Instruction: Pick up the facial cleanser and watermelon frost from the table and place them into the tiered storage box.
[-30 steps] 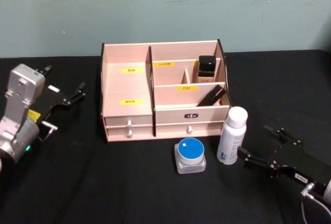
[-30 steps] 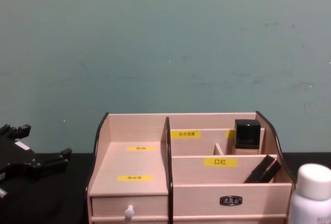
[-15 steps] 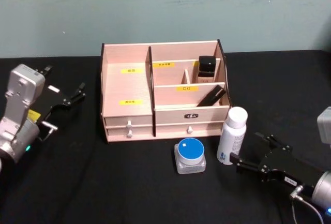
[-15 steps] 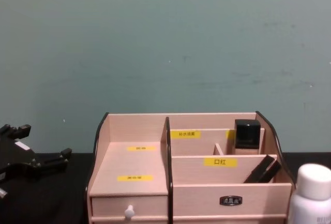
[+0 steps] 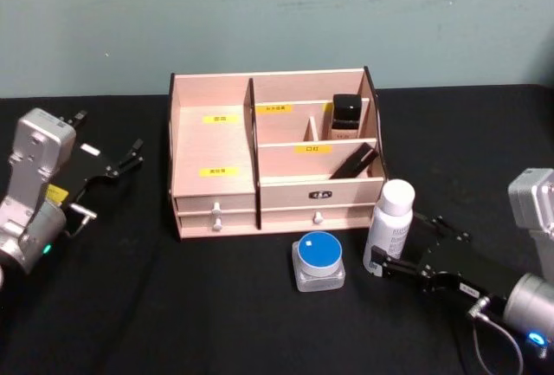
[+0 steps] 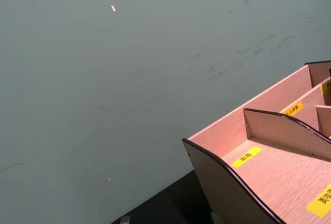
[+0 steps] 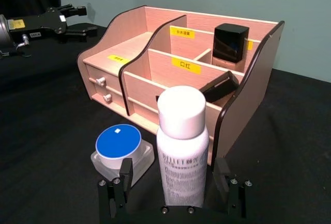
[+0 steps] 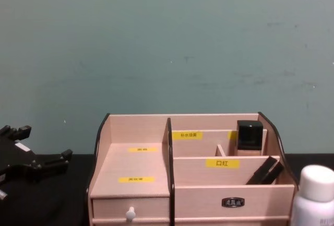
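Between the spread fingers (image 7: 123,175) of the right gripper (image 7: 173,167), the bottle (image 7: 182,141) is standing upright on the table (image 7: 51,131), not yet gripped, with a gap showing on either side and the wider one toward the jar (image 7: 119,144). Just beyond the bottle the box (image 7: 248,94) is standing, its dark-edged side wall close behind, and the jar is sitting just beside the finger on that side. The risk is lying in the closing. The bottle is sitting off-centre, so one pad is likely reaching it first and shoving or tipping it. The fingers are also sitting low on a tall body, so it may be swinging on the lift and clipping the wall. That finger could be nudging the jar too. Well off to the side, the left gripper (image 5: 108,135) is resting parked with its jaws apart. The right wrist view is giving those side gaps, while the head view is hiding them behind the bottle but laying out both arms. The chest view is offering the box's compartments from the front, with the bottle's cap at a lower corner.
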Robot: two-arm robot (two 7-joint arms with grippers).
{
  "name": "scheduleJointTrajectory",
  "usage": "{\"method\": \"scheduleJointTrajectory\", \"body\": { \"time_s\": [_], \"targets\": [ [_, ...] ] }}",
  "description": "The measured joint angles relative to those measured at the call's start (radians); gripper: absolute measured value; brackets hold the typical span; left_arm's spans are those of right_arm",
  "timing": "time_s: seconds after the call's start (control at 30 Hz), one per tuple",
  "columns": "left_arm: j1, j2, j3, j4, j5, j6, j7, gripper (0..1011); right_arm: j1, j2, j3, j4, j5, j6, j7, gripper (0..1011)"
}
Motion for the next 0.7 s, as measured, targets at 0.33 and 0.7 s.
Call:
{"method": "scheduleJointTrajectory", "body": {
  "time_s": [0.33, 0.7],
  "targets": [
    [0.0, 0.0, 0.0, 0.0, 0.0, 0.0, 0.0, 1001, 0.067, -0.038, -0.03, 0.066, -0.024, 0.002, 0.008, 1002],
    [0.0, 0.0, 0.0, 0.0, 0.0, 0.0, 0.0, 1001, 0.11, -0.066, -0.049, 0.105, -0.036, 0.001, 0.017, 1002]
  ]
}}
